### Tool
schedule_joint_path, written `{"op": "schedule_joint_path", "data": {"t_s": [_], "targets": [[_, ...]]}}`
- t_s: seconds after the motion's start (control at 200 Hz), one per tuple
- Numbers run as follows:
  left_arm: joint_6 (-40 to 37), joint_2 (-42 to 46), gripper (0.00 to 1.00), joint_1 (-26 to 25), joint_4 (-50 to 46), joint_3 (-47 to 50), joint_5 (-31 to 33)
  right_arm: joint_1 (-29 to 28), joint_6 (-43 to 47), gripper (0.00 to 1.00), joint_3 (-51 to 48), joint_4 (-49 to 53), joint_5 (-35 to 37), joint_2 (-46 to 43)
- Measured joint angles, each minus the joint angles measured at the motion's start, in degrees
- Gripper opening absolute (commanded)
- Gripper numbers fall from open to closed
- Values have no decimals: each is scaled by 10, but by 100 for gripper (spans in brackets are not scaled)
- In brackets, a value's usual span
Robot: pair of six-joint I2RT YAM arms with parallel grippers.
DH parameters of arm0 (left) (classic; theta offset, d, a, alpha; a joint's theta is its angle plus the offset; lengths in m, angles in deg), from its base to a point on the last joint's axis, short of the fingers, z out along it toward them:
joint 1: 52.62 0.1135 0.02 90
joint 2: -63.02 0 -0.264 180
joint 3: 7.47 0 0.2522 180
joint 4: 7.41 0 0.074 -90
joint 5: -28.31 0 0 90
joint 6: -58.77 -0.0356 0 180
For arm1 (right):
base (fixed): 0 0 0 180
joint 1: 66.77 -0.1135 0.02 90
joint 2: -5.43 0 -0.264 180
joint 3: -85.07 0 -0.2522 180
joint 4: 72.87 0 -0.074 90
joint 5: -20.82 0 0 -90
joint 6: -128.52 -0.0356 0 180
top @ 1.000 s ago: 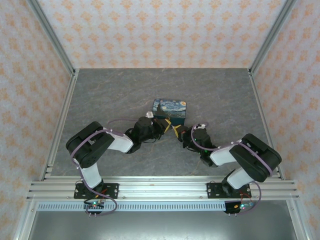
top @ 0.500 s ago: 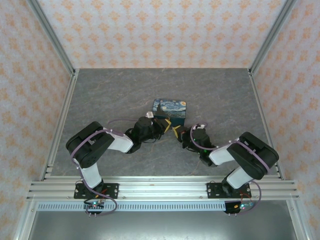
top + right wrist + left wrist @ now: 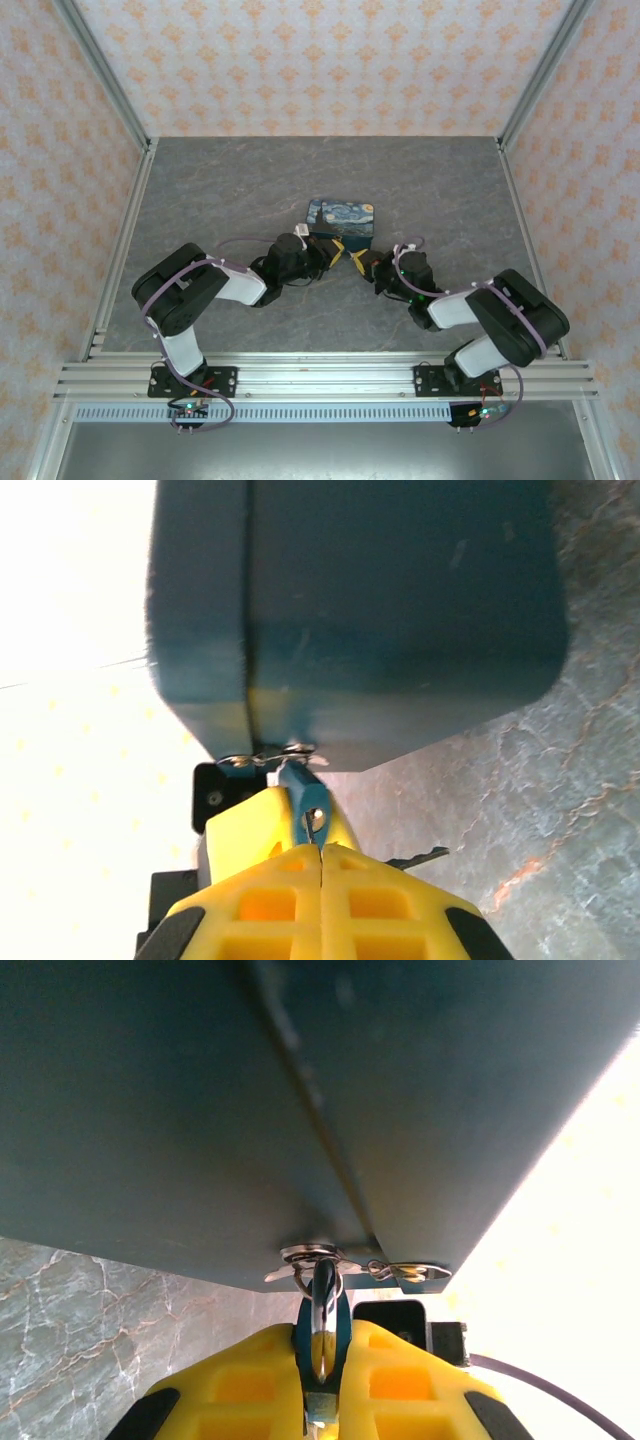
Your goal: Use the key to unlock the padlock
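key at the padlock, both grippers nose to nose under the box

in the top view the two grippers meet just below the lower edge of the starry blue box [image 3: 340,218], at frame centre. the left gripper [image 3: 322,1355] is clamped on the small blue padlock [image 3: 322,1302], which hangs from the metal hasp [image 3: 310,1254] on the box edge. the right gripper [image 3: 321,865] has its yellow fingers pressed together on a pale sliver at their seam, which i take for the key [image 3: 314,822]. it sits at the padlock's lower end, touching it; how deep it goes i cannot tell. its long axis runs up the frame from the seam toward the hasp, so the next move is likely a twist about that line by the right arm.
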Motion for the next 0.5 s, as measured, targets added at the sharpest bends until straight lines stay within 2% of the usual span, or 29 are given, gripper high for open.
{"op": "schedule_joint_path", "data": {"t_s": [0.5], "targets": [[-1, 0, 0, 0, 1, 0, -3, 2, 10, 0, 0, 7, -20, 13]]}}
